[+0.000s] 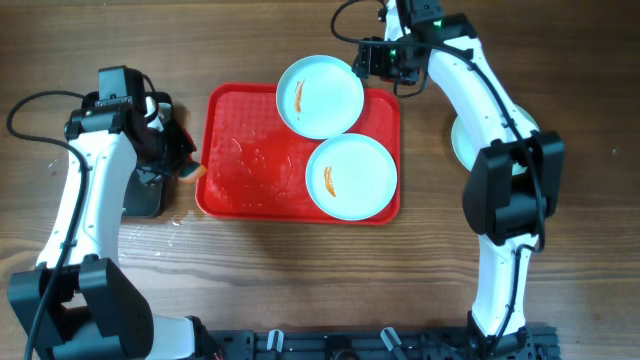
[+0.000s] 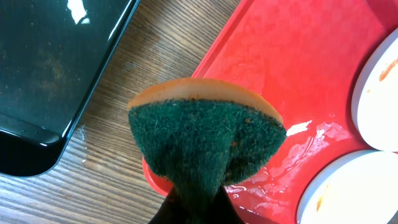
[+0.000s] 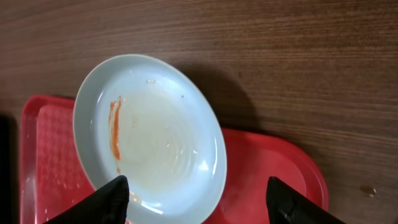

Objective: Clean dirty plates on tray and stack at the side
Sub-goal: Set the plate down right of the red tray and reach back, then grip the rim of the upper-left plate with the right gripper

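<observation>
The red tray (image 1: 250, 150) holds two pale plates, each with an orange smear. One plate (image 1: 320, 95) overlaps the tray's far edge and the other (image 1: 350, 177) lies at its front right. A third plate (image 1: 460, 140) lies on the table to the right, mostly hidden by the right arm. My left gripper (image 1: 183, 165) is shut on a green and orange sponge (image 2: 205, 137) just over the tray's left rim (image 2: 298, 62). My right gripper (image 3: 202, 202) is open above the far plate (image 3: 149, 137), near its right edge.
A smaller black tray (image 1: 145, 195) lies on the wooden table left of the red tray, under my left arm; it also shows in the left wrist view (image 2: 50, 74). The red tray's surface looks wet.
</observation>
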### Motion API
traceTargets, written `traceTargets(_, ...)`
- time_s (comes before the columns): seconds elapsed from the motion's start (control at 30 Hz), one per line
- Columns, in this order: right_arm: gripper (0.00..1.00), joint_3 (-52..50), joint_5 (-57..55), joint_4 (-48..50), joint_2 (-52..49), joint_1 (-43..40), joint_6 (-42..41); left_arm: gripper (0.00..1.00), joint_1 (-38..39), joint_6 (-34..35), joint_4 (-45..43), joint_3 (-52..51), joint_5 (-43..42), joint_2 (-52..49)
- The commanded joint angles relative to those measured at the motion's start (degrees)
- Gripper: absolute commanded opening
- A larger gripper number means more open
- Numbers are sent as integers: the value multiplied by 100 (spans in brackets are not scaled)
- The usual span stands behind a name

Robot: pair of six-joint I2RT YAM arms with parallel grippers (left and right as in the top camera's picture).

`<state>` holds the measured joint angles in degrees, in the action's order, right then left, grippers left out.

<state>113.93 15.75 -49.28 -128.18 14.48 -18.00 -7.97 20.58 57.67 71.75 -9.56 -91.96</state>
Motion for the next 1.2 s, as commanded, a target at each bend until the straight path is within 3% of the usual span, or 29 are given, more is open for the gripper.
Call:
traceTargets(0.0, 69, -4, -181, 140, -579, 33, -308, 4, 26, -90, 0, 59, -92, 57)
traceTargets(0.07, 55, -4, -66, 225, -804, 44, -319, 4, 26, -92, 0, 59, -92, 57)
traceTargets(0.23, 46, -4, -55, 286, -927, 262, -315, 4, 26, -90, -26, 59, -92, 57)
traceTargets(0.33, 32, -4, -378, 282, -931, 494, -361, 4, 26, -90, -22, 59, -92, 57)
traceTargets(0.43, 31, -4, -1019, 205, -931, 699, -599, 4, 26, -90, -22, 59, -92, 57)
traceTargets(0.47, 14, -4, -1014, 208, -931, 739, -599, 4, 26, -90, -22, 59, -92, 57)
traceTargets(0.5, 4, -4, -920, 208, -931, 756, -595, 4, 26, -90, -22, 59, -92, 57)
traceTargets(0.7, 4, -4, 490, 431, -929, 896, -466, 4, 26, -90, -42, 59, -92, 57)
traceTargets(0.97, 4, -4, 466, -326, -931, 1974, -979, 4, 407, -363, -90, 59, -111, 57)
traceTargets(1.17, 4, -4, -201, -826, -931, 2417, -1200, 4, 476, -372, -81, 57, -109, 57)
